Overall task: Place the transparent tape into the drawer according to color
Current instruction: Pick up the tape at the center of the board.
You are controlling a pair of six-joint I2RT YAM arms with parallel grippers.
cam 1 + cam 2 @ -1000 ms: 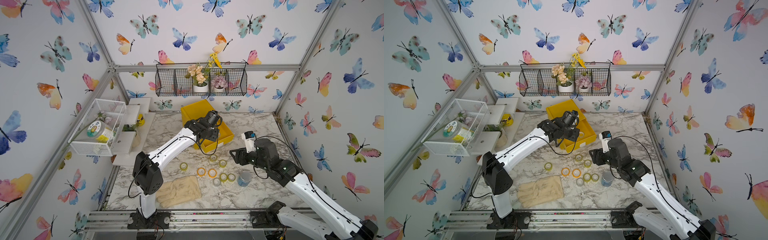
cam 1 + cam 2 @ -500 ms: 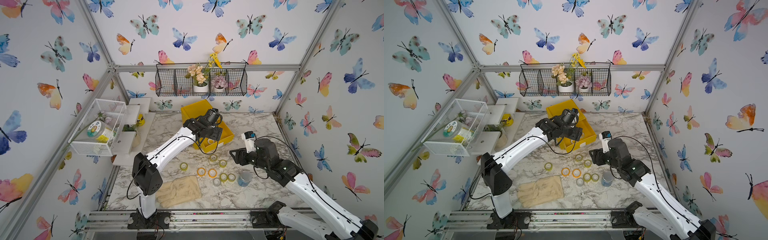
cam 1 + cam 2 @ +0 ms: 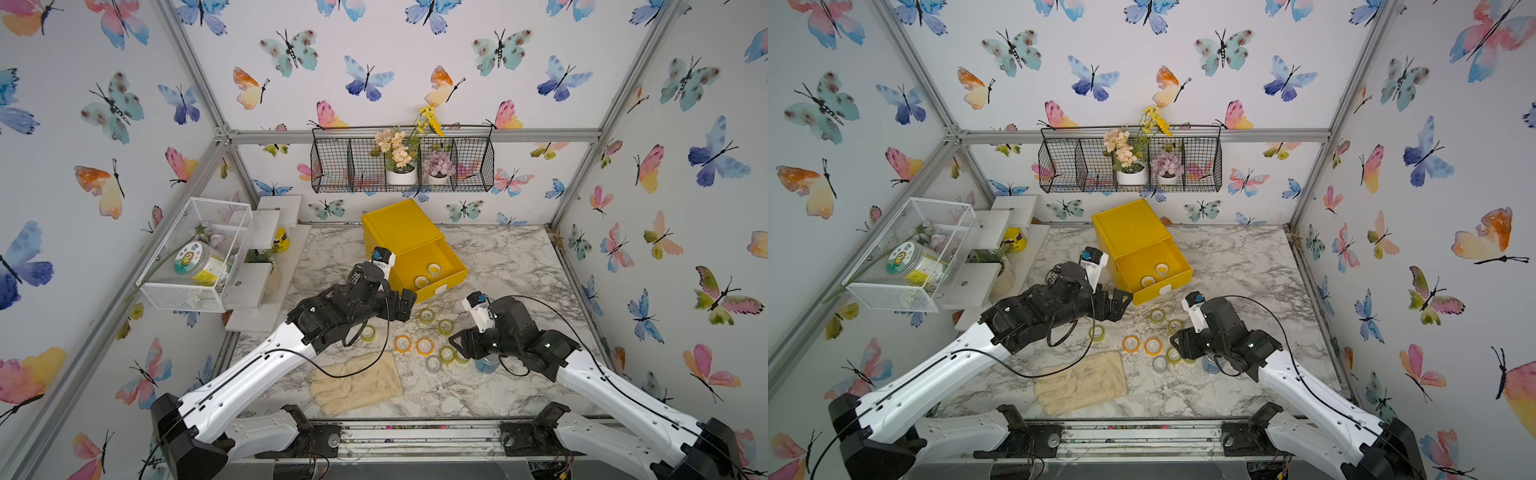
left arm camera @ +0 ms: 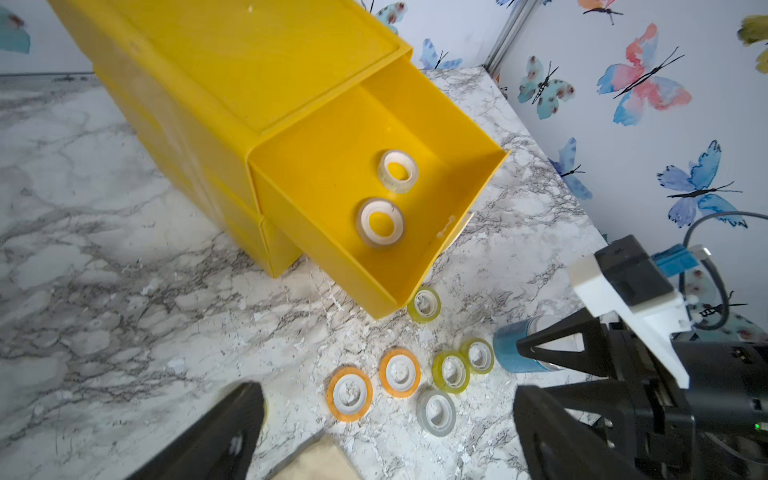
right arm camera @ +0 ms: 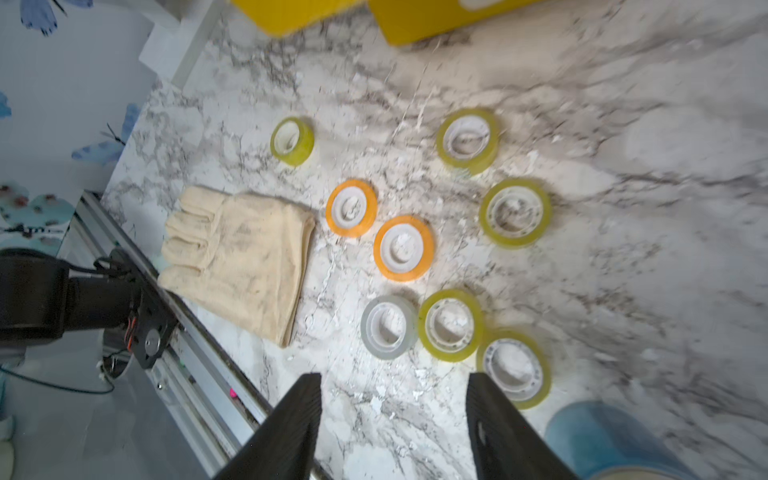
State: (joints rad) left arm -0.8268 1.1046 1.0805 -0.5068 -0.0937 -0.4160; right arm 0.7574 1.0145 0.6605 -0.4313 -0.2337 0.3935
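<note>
Drawer (image 4: 324, 174): pulled out of the yellow cabinet (image 4: 249, 50) near the middle of the tabletop's (image 3: 498, 270) back edge. Two colourless rings (image 4: 380, 223) lie flat on its floor.
Tape outside: between the drawer front and the front edge, a little toward the right edge. There are yellow-green rings (image 5: 515, 214), two orange rings (image 5: 403, 247) and one grey ring (image 5: 388, 326), all flat with the hole up.
Left gripper (image 3: 407, 305): jaws spread wide and empty, hanging just in front of the drawer's front corner.
Right gripper (image 5: 395, 378): jaws parted with nothing between them, over the end of the cluster nearest the front edge.
Key relation: the grey ring lies just ahead of the right jaws, a little toward the jaw on the glove (image 5: 237, 257) side. The right arm is the nearer one to it.
Axis: a ring has no long side. Lying flat, it has to be straddled across its outer wall from above.
Crowding: a yellow-green ring (image 5: 451, 324) sits against the grey one on the side away from the glove, seemingly touching. The blue tin (image 5: 602, 436) stands just beyond the other jaw.
Judgement: grey matches the colourless pair in the drawer, so it looks like the next pick. The jaw going between the two neighbours has little room and may nudge the yellow-green one.
</note>
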